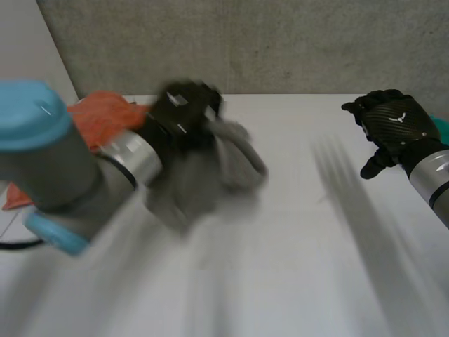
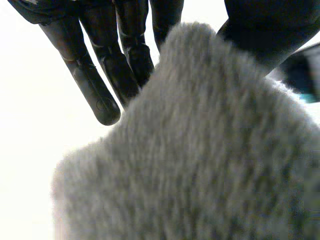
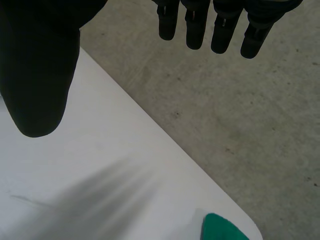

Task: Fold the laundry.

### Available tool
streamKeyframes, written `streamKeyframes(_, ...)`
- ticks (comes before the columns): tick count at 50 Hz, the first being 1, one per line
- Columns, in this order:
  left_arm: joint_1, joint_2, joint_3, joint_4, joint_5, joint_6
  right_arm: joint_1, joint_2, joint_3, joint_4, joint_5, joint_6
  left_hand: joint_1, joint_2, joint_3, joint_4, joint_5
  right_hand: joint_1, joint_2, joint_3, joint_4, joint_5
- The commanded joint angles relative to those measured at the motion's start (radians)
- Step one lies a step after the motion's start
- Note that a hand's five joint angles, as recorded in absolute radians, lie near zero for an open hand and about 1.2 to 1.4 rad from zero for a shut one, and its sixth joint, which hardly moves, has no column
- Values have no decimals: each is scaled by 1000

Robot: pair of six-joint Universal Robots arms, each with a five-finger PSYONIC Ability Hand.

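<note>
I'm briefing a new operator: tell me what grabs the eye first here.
The left hand pinches a fluffy grey cloth, which hangs bunched over the table's left half. An orange cloth lies behind it, and the right hand hovers open at the right edge.

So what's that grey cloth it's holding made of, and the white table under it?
The grey cloth, pinched in the left hand, looks like soft fleece or a plush towel: its surface is fuzzy with short fibres. The table looks like smooth, matt white laminate or painted board: it is flat and takes soft shadows without glare. Which of the two it is can't be told.
</note>
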Motion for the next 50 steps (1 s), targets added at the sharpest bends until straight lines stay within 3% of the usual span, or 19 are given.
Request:
streamKeyframes(1, -190, -127, -35, -18, -2, 84, -6, 15, -1, 8, -5, -3, -656, -776, -775, -779, -731, -51, -36, -40, -36, -42)
streamKeyframes(2, -198, -113, -35, -23, -22, 115, -6, 20, -1, 8, -8, -3, -885, -1005, -1005, -1009, -961, -51, -36, -40, -36, -42)
streamKeyframes(5, -177, -70, -34, -24, -78, 146, -2, 31, -4, 10, -11, -7, -867, -987, -986, -991, -942, -51, -36, -40, -36, -42)
streamKeyframes(11, -98, 47, -52, -52, -304, 158, 0, 51, -47, 53, -23, -20, -861, -981, -981, -985, -937, -51, -36, -40, -36, -42)
streamKeyframes(16, -107, 90, -138, -170, -431, 146, 0, 103, -160, 258, -97, -90, -846, -966, -966, -970, -922, -51, -36, -40, -36, -42)
streamKeyframes(20, -167, 82, -211, -239, -474, 108, 6, 155, -243, 411, -175, -212, -843, -963, -963, -967, -919, -51, -36, -40, -36, -42)
streamKeyframes(25, -244, 47, -265, -254, -483, 0, 23, 206, -289, 525, -239, -429, -840, -961, -960, -964, -916, -51, -36, -40, -36, -42)
streamKeyframes(29, -255, -4, -265, -254, -497, -99, 85, 267, -326, 496, -266, -541, -820, -940, -940, -944, -896, -51, -36, -40, -36, -42)
streamKeyframes(35, -259, -24, -259, -259, -487, -216, 155, 415, -462, 456, -278, -553, -790, -911, -910, -914, -866, -51, -36, -40, -36, -42)
streamKeyframes(42, -282, -67, -256, -259, -482, -218, 198, 561, -597, 449, -281, -557, -761, -881, -881, -885, -837, -51, -36, -40, -36, -42)
streamKeyframes(50, -310, -174, -174, -257, -499, -211, 230, 744, -781, 449, -275, -549, -295, -416, -415, -419, -371, -9, 7, 3, 6, 0)
